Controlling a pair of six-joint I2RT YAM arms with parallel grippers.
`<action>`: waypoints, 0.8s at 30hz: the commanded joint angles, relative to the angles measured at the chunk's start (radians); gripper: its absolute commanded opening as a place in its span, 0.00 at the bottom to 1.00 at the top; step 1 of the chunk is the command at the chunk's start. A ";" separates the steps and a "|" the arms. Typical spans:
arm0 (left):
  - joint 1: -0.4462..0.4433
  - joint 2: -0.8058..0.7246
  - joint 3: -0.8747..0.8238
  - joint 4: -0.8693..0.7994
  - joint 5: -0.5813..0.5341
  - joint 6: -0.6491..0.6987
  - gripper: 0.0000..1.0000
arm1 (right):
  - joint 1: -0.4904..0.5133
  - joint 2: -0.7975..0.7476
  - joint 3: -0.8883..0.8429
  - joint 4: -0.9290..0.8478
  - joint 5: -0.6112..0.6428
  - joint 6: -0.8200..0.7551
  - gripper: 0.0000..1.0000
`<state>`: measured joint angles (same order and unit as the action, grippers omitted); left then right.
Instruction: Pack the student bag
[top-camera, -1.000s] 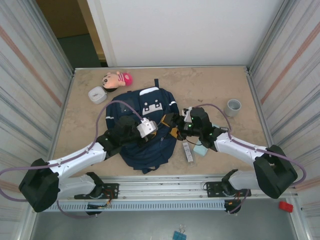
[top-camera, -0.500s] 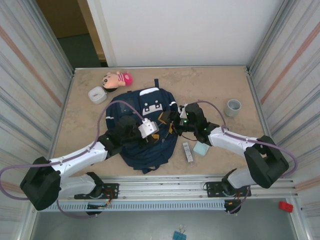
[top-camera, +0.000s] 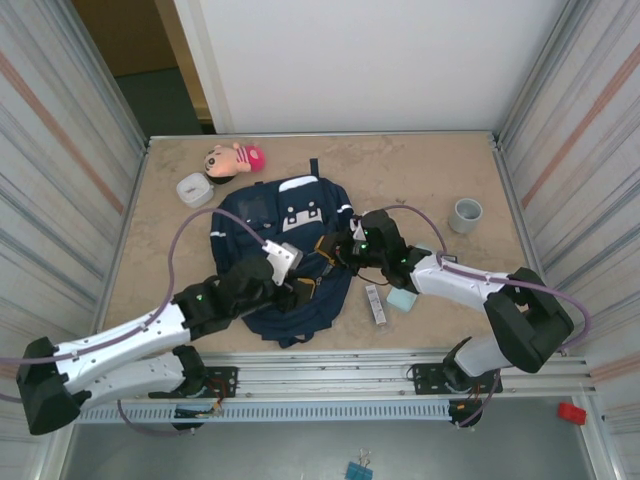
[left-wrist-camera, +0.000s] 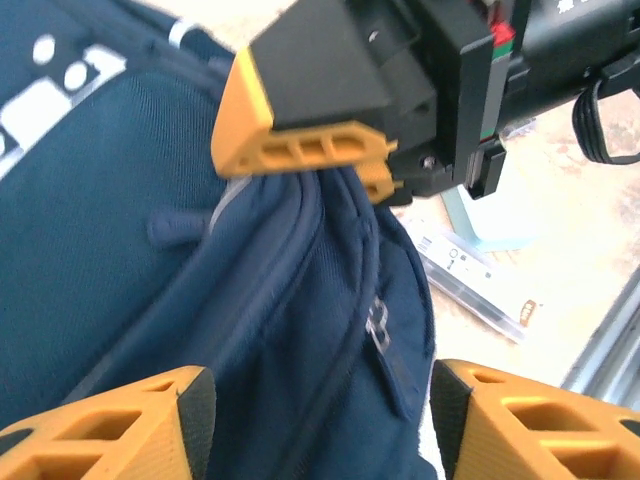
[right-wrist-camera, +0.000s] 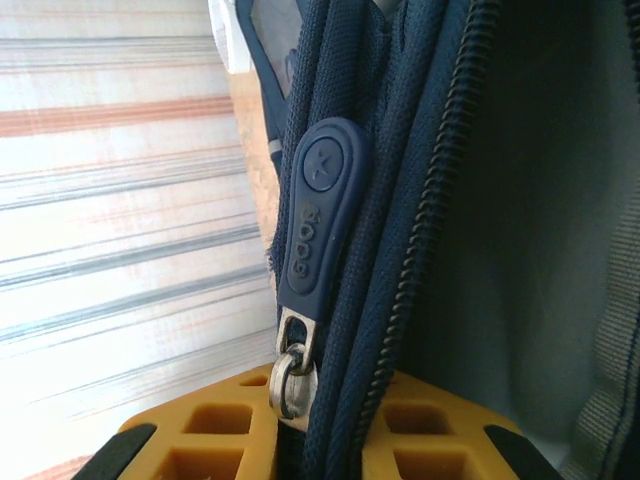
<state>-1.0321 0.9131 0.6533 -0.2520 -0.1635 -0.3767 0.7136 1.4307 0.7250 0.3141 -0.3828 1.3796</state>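
I see the student bag (top-camera: 255, 212) filling the middle of the worktop (top-camera: 400, 165), my right hand (top-camera: 330, 249) clamped on its right edge. A doll (top-camera: 235, 158) and white container (top-camera: 194, 189) crowd the far left corner; a grey cup (top-camera: 466, 214) stands far right. A flat packet (top-camera: 375, 304) and pale box (top-camera: 402, 298) lie just right of the bag. The far middle is bare, open passage.

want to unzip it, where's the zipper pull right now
In the right wrist view the navy zipper pull hangs on the student bag's right-hand zipper track, its metal ring down at the fingers of the right gripper.
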 joint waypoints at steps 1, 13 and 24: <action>-0.090 -0.027 0.023 -0.128 -0.198 -0.313 0.59 | 0.025 -0.040 0.042 0.023 0.032 0.003 0.01; -0.178 0.176 0.169 -0.165 -0.307 -0.563 0.53 | 0.057 -0.071 0.077 -0.046 0.076 -0.040 0.00; -0.213 0.335 0.289 -0.306 -0.389 -0.647 0.47 | 0.071 -0.060 0.091 -0.042 0.072 -0.040 0.00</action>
<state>-1.2381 1.2224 0.9016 -0.4747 -0.4847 -0.9672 0.7658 1.4052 0.7647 0.2344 -0.3019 1.3678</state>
